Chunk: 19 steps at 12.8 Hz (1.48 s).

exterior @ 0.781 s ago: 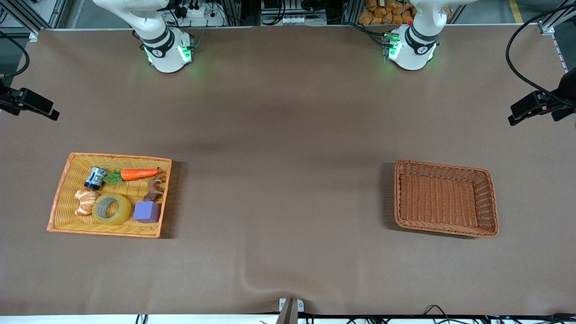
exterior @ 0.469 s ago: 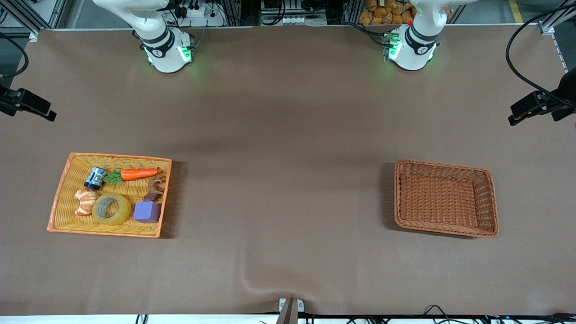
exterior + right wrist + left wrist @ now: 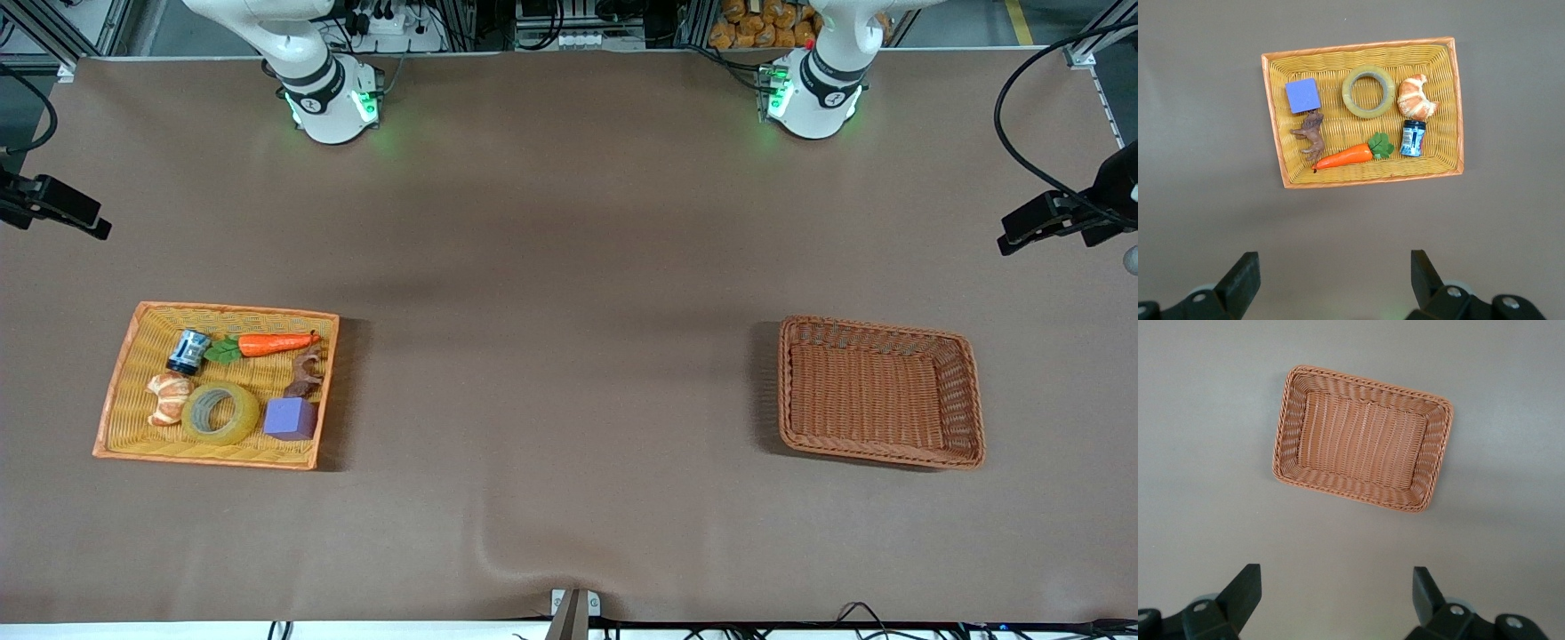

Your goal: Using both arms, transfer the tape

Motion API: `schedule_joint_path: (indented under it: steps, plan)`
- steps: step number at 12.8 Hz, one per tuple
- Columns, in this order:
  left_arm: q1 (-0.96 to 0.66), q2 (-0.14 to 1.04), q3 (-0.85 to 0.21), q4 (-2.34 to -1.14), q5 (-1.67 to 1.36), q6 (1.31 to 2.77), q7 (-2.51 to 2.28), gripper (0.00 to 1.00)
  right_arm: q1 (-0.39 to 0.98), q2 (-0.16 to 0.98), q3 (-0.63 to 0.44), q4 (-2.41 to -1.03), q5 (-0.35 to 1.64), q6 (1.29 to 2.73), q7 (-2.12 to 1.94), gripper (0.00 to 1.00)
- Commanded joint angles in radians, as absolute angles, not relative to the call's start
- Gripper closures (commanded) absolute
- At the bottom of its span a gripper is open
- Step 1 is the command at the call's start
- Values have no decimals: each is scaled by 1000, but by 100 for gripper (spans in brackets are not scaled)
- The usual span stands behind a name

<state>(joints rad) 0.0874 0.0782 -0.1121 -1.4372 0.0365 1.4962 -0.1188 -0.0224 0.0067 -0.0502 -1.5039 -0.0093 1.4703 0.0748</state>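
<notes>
Nothing of the transfer is done yet, to judge by how things lie. The tape lies flat in the yellow tray at the right arm's end of the worktop, between the croissant and the purple cube. Pickup, handover and drop-off all remain — presumably into the brown basket at the left arm's end, which holds nothing.

The right gripper hangs high over the yellow tray, fingers spread wide and holding nothing. The left gripper hangs high over the brown basket, fingers just as wide and just as empty. Neither is anywhere near the tape.

Counted: one tray holding six things — one tape, one croissant, one purple cube, one carrot, one small can and one brown animal figure. One basket, two arms, two grippers.
</notes>
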Motion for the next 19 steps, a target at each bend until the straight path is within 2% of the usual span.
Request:
schedule_joint_path:
  steps: [1,11,14,16,19]
  plan:
    - [90,81,-117,-1436,54,1512,-107,0,-5,-2,-60,-1500,-29,1462,78,0]
    - [89,84,-118,-1437,63,1523,-104,0,8,28,-58,-1499,-12,1480,74,0]
    - [89,84,-118,-1437,61,1523,-104,0,63,148,-58,-1499,2,1541,72,0]
    - [89,84,-118,-1437,61,1523,-103,0,104,260,-58,-1499,-6,1638,66,0]
    - [81,86,-118,-1437,61,1526,-104,0,117,359,-63,-1499,-24,1698,54,0]
